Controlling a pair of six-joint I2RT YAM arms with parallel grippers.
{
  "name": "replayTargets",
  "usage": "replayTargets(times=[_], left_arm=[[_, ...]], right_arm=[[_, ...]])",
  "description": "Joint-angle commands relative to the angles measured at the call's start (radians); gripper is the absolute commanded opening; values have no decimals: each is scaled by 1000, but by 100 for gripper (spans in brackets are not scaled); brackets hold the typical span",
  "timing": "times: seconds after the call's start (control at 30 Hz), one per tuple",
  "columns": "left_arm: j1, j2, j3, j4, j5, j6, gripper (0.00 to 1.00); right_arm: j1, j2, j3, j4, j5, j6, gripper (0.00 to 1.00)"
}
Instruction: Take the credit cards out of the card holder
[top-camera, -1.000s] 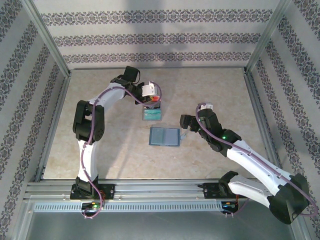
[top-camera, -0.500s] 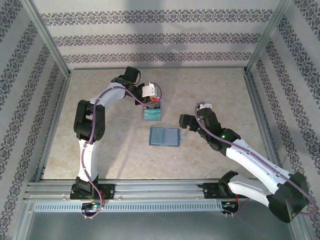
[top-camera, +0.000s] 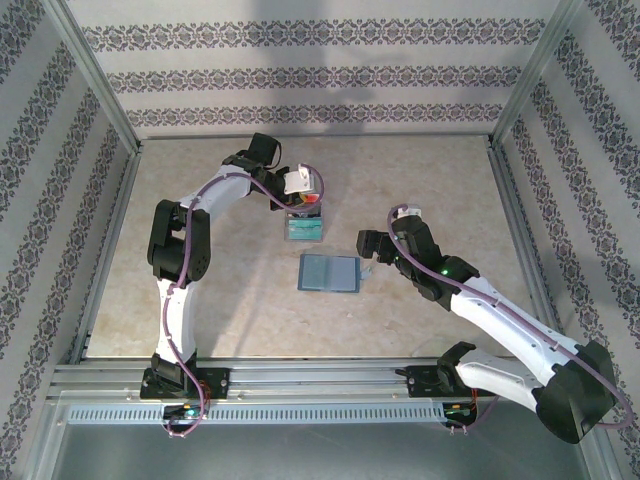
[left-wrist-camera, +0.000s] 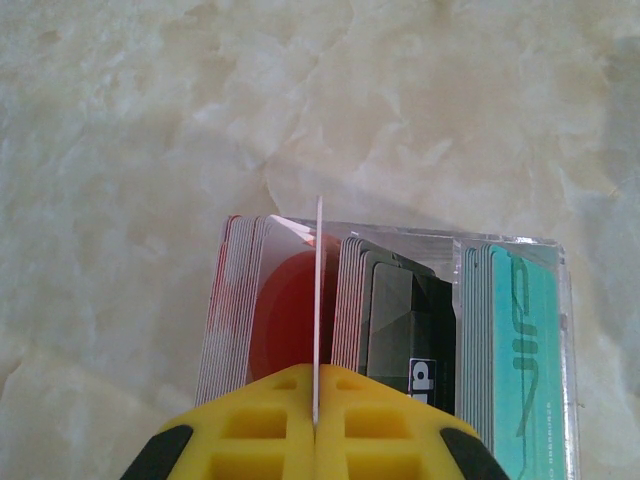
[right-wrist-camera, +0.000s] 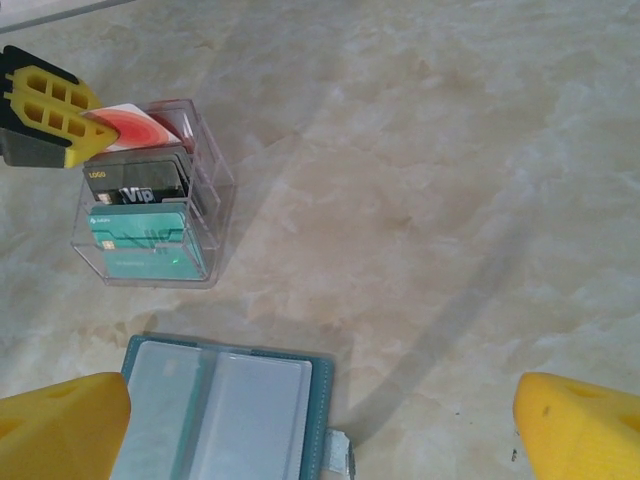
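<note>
The card holder (top-camera: 328, 272), a slate-blue wallet, lies open and flat mid-table with its pale pockets (right-wrist-camera: 220, 410) facing up. Behind it stands a clear box (top-camera: 303, 230) with upright credit cards in rows: red-and-white (left-wrist-camera: 285, 300), dark (left-wrist-camera: 400, 320) and teal-green (left-wrist-camera: 525, 350). My left gripper (left-wrist-camera: 316, 372) hangs over the box's far end, shut on one red-and-white card (left-wrist-camera: 319, 290) seen edge-on; this card (right-wrist-camera: 140, 122) stands taller than the others. My right gripper (right-wrist-camera: 320, 440) is open wide just right of the wallet, with nothing between its fingers.
The beige marble tabletop (top-camera: 430, 190) is bordered by metal rails and patterned walls. A small grey tab (right-wrist-camera: 335, 455) sticks out from the wallet's right edge, near my right gripper.
The right arm has edged slightly left toward the wallet. The left gripper stays over the box with the card.
</note>
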Motion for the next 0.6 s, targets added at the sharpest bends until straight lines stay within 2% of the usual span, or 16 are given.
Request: replayTargets(times=[0.0, 0.13, 0.27, 0.5, 0.57], left_arm=[[-15, 36, 27, 15, 8, -10, 4], [-20, 41, 27, 16, 5, -14, 6], [-21, 38, 32, 18, 6, -25, 18], [-21, 6, 27, 7, -2, -27, 19], [-20, -6, 21, 8, -8, -25, 22]], right_arm=[[-5, 7, 32, -4, -11, 10, 98], [-5, 9, 32, -5, -17, 10, 98], [-5, 11, 31, -2, -23, 11, 98], [-3, 13, 29, 0, -28, 10, 98], [-3, 15, 29, 1, -28, 10, 98]])
